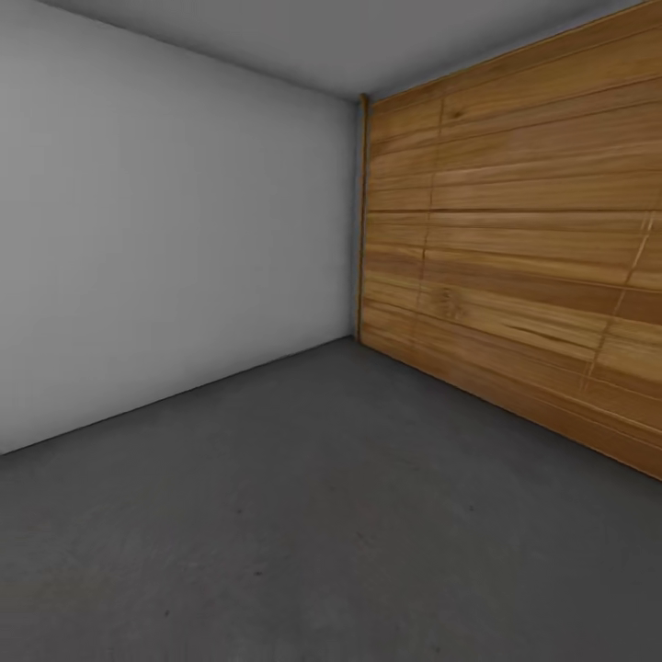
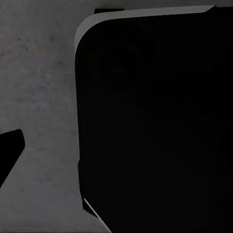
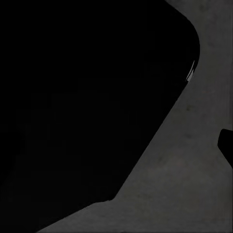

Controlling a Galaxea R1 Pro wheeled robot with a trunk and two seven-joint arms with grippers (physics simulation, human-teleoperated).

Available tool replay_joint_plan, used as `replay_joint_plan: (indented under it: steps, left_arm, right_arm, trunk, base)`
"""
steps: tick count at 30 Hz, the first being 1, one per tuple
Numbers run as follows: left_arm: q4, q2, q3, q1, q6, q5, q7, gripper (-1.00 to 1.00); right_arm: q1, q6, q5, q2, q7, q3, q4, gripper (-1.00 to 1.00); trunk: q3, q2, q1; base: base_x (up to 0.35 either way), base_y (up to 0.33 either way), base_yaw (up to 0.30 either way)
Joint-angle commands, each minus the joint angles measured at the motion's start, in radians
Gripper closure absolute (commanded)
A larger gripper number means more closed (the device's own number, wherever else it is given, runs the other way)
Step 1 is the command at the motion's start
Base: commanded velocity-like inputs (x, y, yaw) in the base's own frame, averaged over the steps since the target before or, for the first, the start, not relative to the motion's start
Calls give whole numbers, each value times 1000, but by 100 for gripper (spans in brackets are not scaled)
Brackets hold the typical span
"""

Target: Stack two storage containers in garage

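Dark grey concrete floor (image 1: 303, 515) is seen closest to the head camera, and it fills the lower half of that picture. It is a little mottled and runs back to a corner of the garage (image 1: 360, 221). On the left of the corner a plain grey-white wall (image 1: 175, 230) is seen. On the right a wide door of honey-coloured wood planks (image 1: 515, 248) is seen, and it meets the floor along a slanted line. A grey ceiling (image 1: 368, 41) is seen above.

No orange-red container can be made out in any picture, so its place next to the grippers cannot be told.

The room's corner, wall and wood door are shown by the head view. Something different is shown by the wrist views. In the left wrist view a big black shape with a rounded corner (image 2: 155, 121) is seen close up, with the grey floor (image 2: 43, 97) beside it and a small dark tip (image 2: 9, 150) at the edge. In the right wrist view another big black shape (image 3: 82, 107) is seen over the grey floor (image 3: 194, 184). What these black shapes are cannot be told. Whether either gripper's fingers are apart or together cannot be told.
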Motion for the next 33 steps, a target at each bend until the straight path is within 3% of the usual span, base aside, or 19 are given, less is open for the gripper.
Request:
replay_joint_plan:
  steps: [1, 33]
  left_arm:
    - [0, 0, 0, 0, -2, 0, 0, -100]
    - [0, 0, -1, 0, -2, 0, 0, -100]
  right_arm:
    - [0, -2, -1, 0, 0, 2, 0, -100]
    - [0, -2, -1, -1, 0, 2, 0, -100]
  trunk:
    - [-1, 0, 0]
    - [-1, 0, 0]
  base:
    - [0, 0, 275]
    - [0, 0, 275]
